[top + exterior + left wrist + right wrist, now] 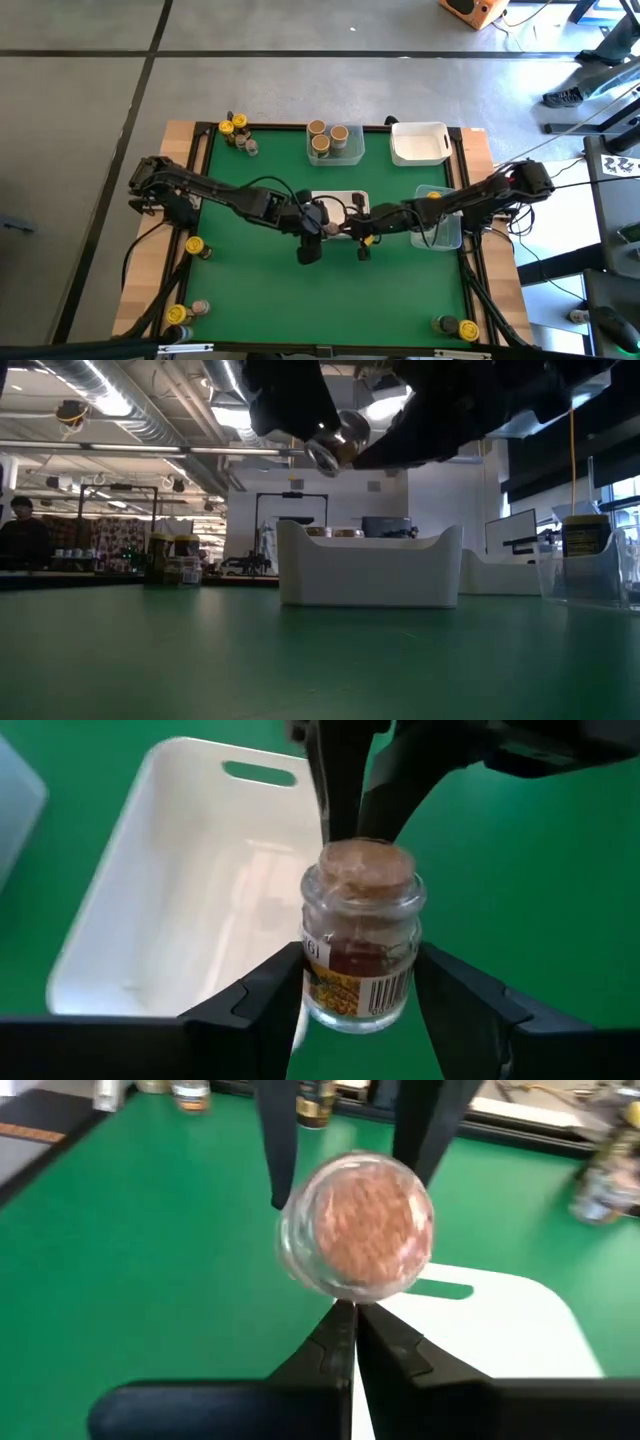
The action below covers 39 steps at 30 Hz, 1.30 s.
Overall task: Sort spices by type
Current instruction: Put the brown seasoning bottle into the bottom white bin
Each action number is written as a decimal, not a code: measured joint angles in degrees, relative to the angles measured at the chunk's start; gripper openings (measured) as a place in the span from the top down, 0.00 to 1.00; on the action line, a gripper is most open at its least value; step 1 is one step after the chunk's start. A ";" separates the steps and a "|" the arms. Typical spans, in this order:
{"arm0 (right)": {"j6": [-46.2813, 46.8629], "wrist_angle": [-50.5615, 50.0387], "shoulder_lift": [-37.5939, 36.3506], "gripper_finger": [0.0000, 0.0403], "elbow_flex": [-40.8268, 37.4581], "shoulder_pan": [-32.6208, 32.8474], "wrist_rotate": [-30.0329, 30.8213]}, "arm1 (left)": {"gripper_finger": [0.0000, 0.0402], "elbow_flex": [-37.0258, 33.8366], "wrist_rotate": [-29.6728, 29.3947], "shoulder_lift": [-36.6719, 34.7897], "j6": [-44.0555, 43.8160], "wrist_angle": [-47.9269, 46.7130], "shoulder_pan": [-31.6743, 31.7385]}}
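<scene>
Between my left gripper's [355, 1010] two fingers I am holding a small glass spice jar [360, 935] with a tan, cork-like top, lifted clear of the green table [260, 290]. Its body is sitting between the pads, label and barcode facing my wrist. Just under and beyond it a white tray [190, 890] is lying empty. My right gripper [352, 1320] is pointing straight at the jar's top from the opposite side, its fingers pressed together with nothing in them, tips just short of the glass.

What I am worrying about: my left pads are clamping smooth round glass low on the body, so I judge the jar could twist or slide out if anything nudges it. The right tips are close enough that a small push forward would knock the jar loose over the tray's rim. Other jars, one group with tan lids [328, 138] and one with yellow lids [236, 128], are standing well beyond my grippers.
</scene>
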 joint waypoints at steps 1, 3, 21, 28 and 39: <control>0.01 -1.08 -0.66 0.96 0.00 -0.02 1.18 | 0.55 -0.13 -0.48 0.00 0.15 0.26 0.28; 0.00 -3.01 -2.21 0.96 0.01 -0.02 3.67 | 0.55 -0.68 -1.15 0.00 0.34 -0.10 0.85; 1.62 -14.45 -6.54 0.96 0.12 -0.02 16.08 | 0.55 -0.72 -2.33 3.13 3.57 0.52 6.74; 1.63 -15.33 -6.54 0.96 0.11 -0.02 16.08 | 0.55 -0.77 -2.19 3.26 4.53 0.71 6.69; 1.63 -15.53 -6.54 0.96 0.11 -0.02 16.06 | 0.55 -0.77 -2.16 3.26 4.28 0.91 6.84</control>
